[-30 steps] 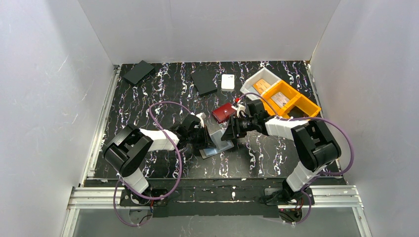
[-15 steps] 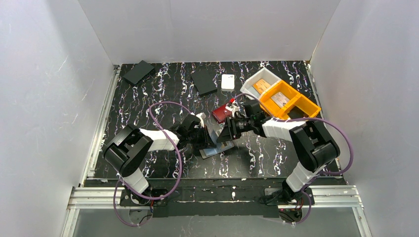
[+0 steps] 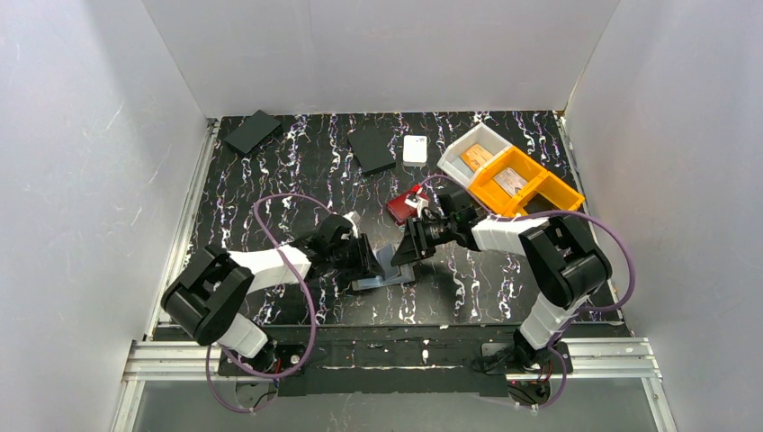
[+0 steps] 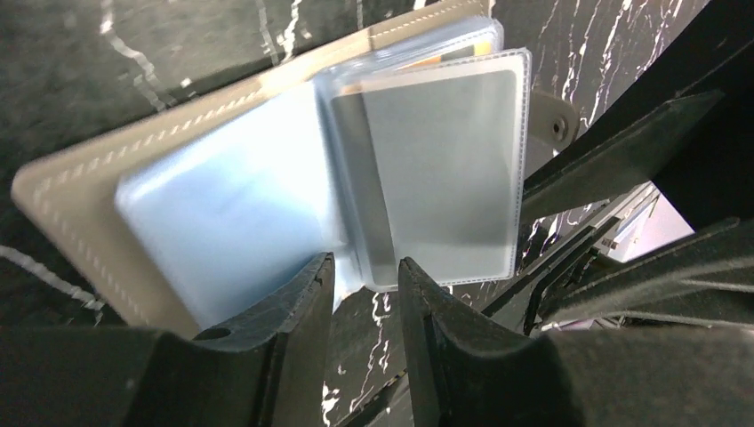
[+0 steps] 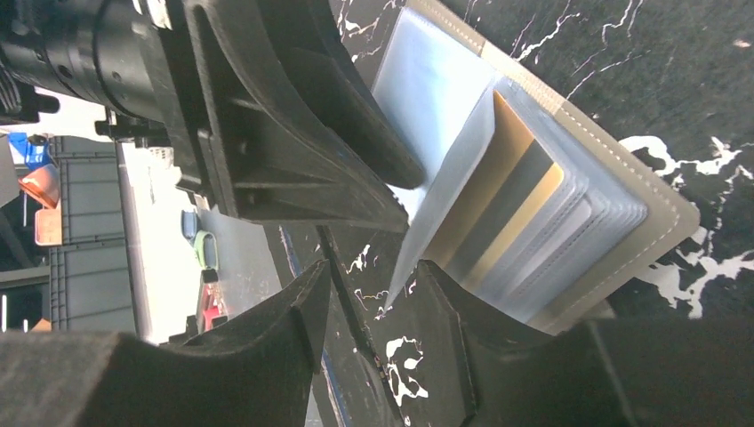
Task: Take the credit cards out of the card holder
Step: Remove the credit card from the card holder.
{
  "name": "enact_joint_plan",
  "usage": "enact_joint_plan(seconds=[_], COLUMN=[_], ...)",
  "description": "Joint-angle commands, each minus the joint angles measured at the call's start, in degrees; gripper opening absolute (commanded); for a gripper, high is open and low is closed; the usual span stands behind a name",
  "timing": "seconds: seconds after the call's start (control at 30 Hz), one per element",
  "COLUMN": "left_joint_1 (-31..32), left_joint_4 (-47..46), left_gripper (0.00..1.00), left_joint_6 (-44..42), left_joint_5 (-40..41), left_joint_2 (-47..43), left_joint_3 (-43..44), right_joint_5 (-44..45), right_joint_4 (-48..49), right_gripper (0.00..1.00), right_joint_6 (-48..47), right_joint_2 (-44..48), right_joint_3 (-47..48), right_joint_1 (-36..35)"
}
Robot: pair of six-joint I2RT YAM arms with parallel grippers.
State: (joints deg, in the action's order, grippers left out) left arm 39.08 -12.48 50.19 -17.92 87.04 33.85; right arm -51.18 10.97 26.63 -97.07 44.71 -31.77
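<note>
The card holder (image 3: 385, 268) lies open; left pincer (image 4: 363, 267) and right pincer (image 5: 375, 271), both released, straddle its sleeves (image 4: 427, 169). We judge they seek the orange card (image 5: 485, 169).

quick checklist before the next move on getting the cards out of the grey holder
1. Card holder open: ok.
2. Light blue card out: not ok, inside its clear sleeve.
3. Orange card out: not ok, tucked among the sleeves.
4. Left pincer jaws apart: ok, at the holder's edge.
5. Right pincer jaws apart: ok.
6. Raised sleeve gripped by either pincer: no.
</note>
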Motion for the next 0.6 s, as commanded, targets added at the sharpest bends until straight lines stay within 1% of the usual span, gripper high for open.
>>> enact_joint_plan(seconds=[0.0,0.13,0.23,0.3,0.4,0.47,0.57], left_joint_1=[-1.0,-1.3,-1.6,-1.9,-2.7,-3.6,-4.9], left_joint_4=[9.3,10.0,9.4,9.5,11.7,15.5,20.3], left_gripper=[0.34,0.35,0.36,0.40,0.50,0.57,0.65], left_joint_6=[0.3,0.1,0.8,1.3,1.8,1.5,0.5], left_joint_5=[2.7,3.1,3.1,4.1,7.8,10.8,14.2], left_joint_2=[-5.0,-6.6,-6.9,-8.6,-13.7,-17.7,-23.0], left_joint_3=[-1.1,-1.3,-1.6,-2.2,-3.2,-3.6,-3.9], right_joint_5=[-1.9,-3.2,-4.2,-4.3,-4.0,-3.7,-3.6], right_joint_4=[0.4,-0.7,-4.1,-7.3,-11.0,-14.7,-17.1], right_gripper=[0.49,0.49,0.49,0.49,0.48,0.49,0.49], right_joint_6=[-1.5,-2.0,-3.9,-6.2,-9.1,-11.0,-12.4], right_joint_2=[-1.6,-3.7,-6.0,-7.5,-9.4,-10.7,-13.0], right_joint_3=[3.2,5.6,9.5,12.1,14.8,16.7,19.5], right_joint_1=[-1.5,-4.0,-5.5,-6.2,-7.1,-7.9,-9.0])
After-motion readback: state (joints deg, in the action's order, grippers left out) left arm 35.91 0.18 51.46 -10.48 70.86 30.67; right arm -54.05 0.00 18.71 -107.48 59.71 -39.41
